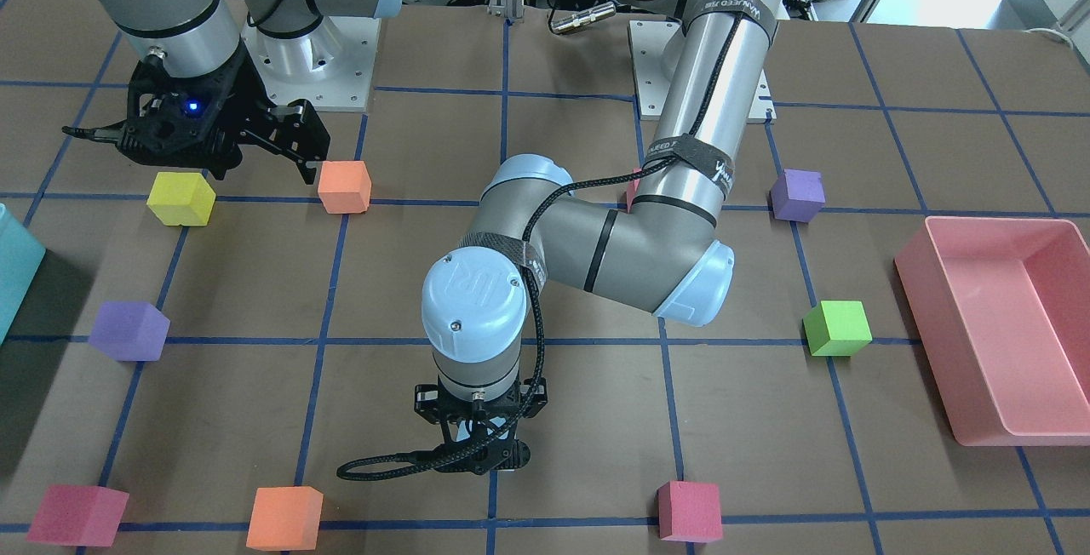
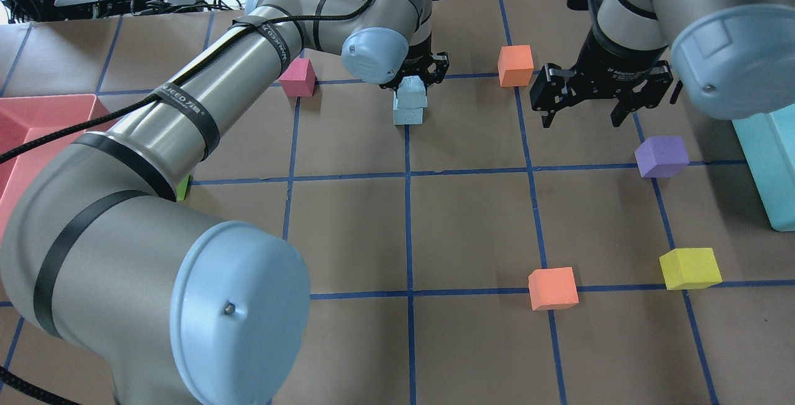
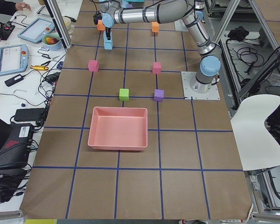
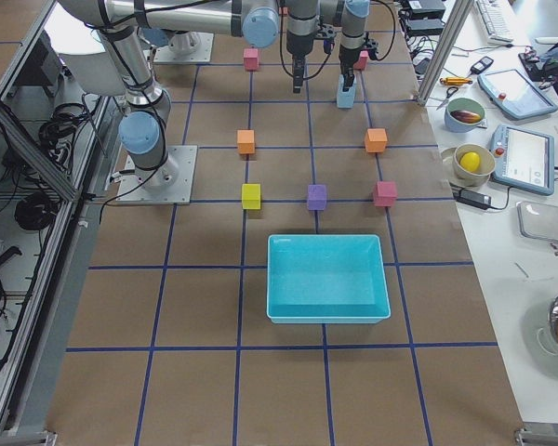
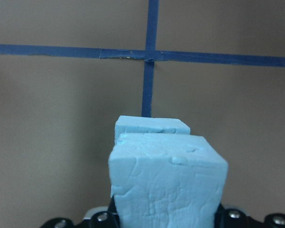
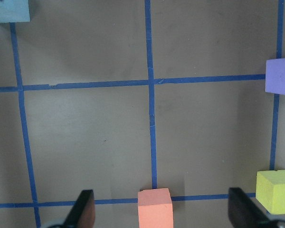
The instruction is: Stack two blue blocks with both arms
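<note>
Well, the left gripper (image 2: 415, 79) is clamped on the upper blue block (image 2: 412, 91), held slightly askew right over the lower blue block (image 2: 408, 114) on a tape line; whether they touch I cannot tell; the table (image 2: 348, 231) ends close beyond; a pink cube (image 2: 297, 77) and an orange cube (image 2: 515, 65) flank them, well apart; the right gripper (image 2: 582, 116) hangs spread wide, empty.

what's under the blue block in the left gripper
The second blue block, standing on the table. In the left wrist view only a strip of its top shows; the held blue block covers the rest, so contact between them stays hidden.
</note>
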Controlling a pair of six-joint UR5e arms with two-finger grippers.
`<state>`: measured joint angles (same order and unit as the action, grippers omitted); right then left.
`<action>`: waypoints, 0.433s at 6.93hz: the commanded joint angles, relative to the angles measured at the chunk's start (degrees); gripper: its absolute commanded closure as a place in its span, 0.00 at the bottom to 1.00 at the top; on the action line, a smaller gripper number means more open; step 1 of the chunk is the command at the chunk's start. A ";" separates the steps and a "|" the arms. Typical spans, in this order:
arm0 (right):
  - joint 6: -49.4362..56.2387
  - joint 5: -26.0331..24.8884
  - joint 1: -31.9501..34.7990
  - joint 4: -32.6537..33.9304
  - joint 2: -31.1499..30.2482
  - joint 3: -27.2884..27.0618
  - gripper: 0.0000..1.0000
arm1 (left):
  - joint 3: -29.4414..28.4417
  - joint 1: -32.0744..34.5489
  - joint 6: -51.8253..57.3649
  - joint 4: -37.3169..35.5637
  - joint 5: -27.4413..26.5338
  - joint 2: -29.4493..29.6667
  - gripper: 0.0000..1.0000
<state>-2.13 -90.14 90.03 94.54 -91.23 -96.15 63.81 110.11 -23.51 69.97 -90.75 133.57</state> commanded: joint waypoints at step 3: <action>0.02 0.75 -0.03 -2.87 -2.02 0.00 0.00 | 0.26 -0.69 0.74 -0.71 -1.18 0.10 1.00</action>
<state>-2.18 -89.81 90.00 92.01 -93.10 -96.15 63.86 109.60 -22.91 69.52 -91.70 133.41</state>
